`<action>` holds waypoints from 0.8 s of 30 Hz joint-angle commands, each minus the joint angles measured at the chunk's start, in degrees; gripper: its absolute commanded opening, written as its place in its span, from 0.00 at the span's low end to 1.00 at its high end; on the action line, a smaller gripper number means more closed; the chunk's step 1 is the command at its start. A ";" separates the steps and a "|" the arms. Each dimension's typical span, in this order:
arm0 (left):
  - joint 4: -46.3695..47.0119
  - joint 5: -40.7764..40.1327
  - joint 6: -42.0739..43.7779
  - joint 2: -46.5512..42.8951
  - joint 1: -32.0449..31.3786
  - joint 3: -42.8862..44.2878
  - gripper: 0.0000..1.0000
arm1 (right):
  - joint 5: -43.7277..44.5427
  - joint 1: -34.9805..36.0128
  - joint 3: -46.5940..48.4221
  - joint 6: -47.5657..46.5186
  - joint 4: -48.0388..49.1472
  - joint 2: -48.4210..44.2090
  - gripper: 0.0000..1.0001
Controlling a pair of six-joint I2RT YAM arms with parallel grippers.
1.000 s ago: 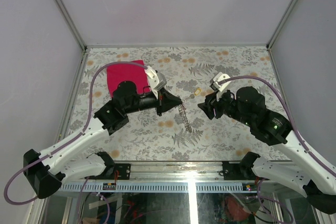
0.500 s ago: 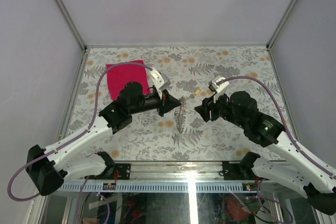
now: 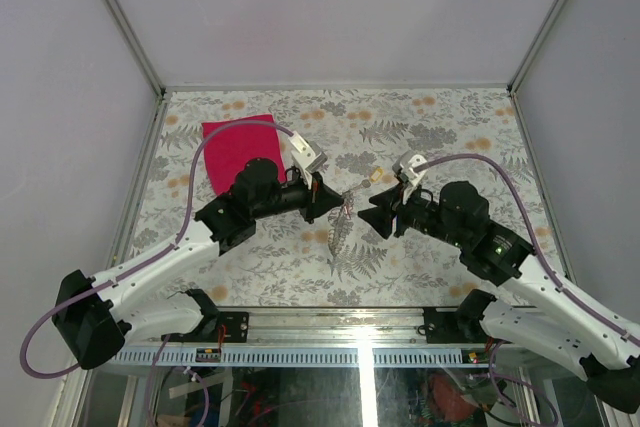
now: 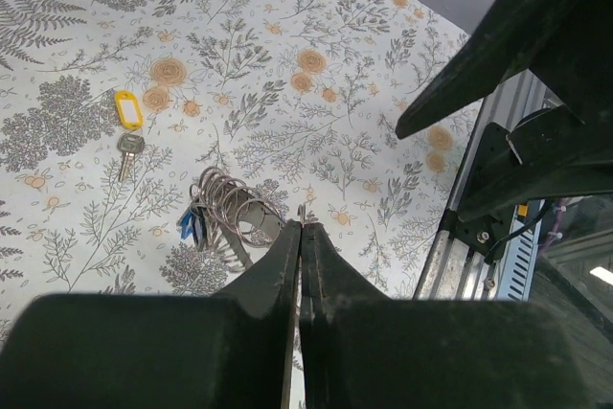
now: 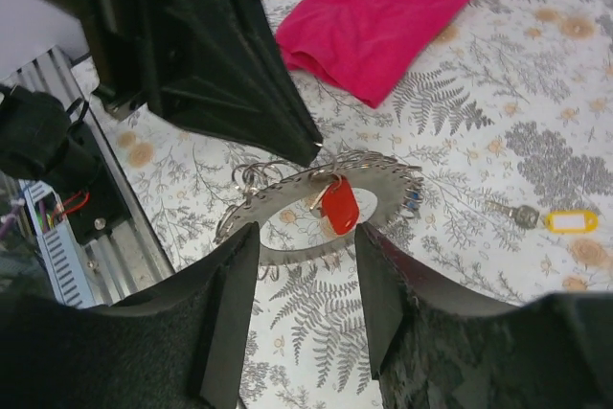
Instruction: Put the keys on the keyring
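Note:
My left gripper (image 3: pixel 337 195) (image 4: pixel 302 229) is shut on the top edge of the keyring (image 3: pixel 347 199) (image 5: pixel 287 193), a flat silvery arc strung with small wire loops, held up off the table. A red-headed key (image 5: pixel 339 206) hangs from it, and a tiny blue piece (image 4: pixel 189 225) sits at one end. My right gripper (image 3: pixel 372 215) (image 5: pixel 306 275) stands open just short of the keyring's lower edge, with nothing between its fingers. A key with a yellow head (image 3: pixel 375 176) (image 4: pixel 127 109) (image 5: pixel 570 223) lies flat on the table beyond the ring.
A pink-red cloth (image 3: pixel 235 147) (image 5: pixel 383 7) lies at the back left. The table top bears grey fern and orange flower prints. A metal rail (image 4: pixel 460 237) runs along the near edge, and frame posts and walls close in the sides.
My right gripper has moved left and closer to the keyring. My left gripper, still holding the keyring, has shifted slightly toward the near edge.

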 commanded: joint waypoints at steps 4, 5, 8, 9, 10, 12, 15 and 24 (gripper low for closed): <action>5.90 0.30 -1.18 -0.43 -0.07 0.42 0.00 | -12.16 -0.09 -12.76 -22.56 22.61 -8.89 0.44; 5.86 0.55 -1.25 -0.26 -0.07 0.56 0.00 | -14.10 -0.09 -13.67 -26.05 24.53 -9.28 0.42; 5.73 1.19 -1.65 0.15 -0.07 1.04 0.00 | -19.81 -0.09 -12.40 -35.14 22.88 -7.94 0.37; 5.73 1.30 -1.77 0.24 -0.01 1.13 0.00 | -21.39 -0.11 -11.29 -38.25 20.04 -7.01 0.37; 5.81 1.42 -1.84 0.20 -0.03 1.23 0.00 | -22.61 -0.10 -10.20 -40.80 18.06 -5.98 0.36; 5.81 1.60 -1.94 0.35 -0.01 1.25 0.00 | -24.36 -0.11 -8.26 -44.78 15.11 -3.93 0.36; 5.82 2.06 -1.97 0.45 -0.06 1.31 0.00 | -26.59 -0.09 -6.32 -50.20 11.70 -1.96 0.35; 5.21 3.49 -1.82 0.83 -0.02 1.98 0.00 | -28.33 -0.09 -1.59 -56.46 5.67 2.60 0.38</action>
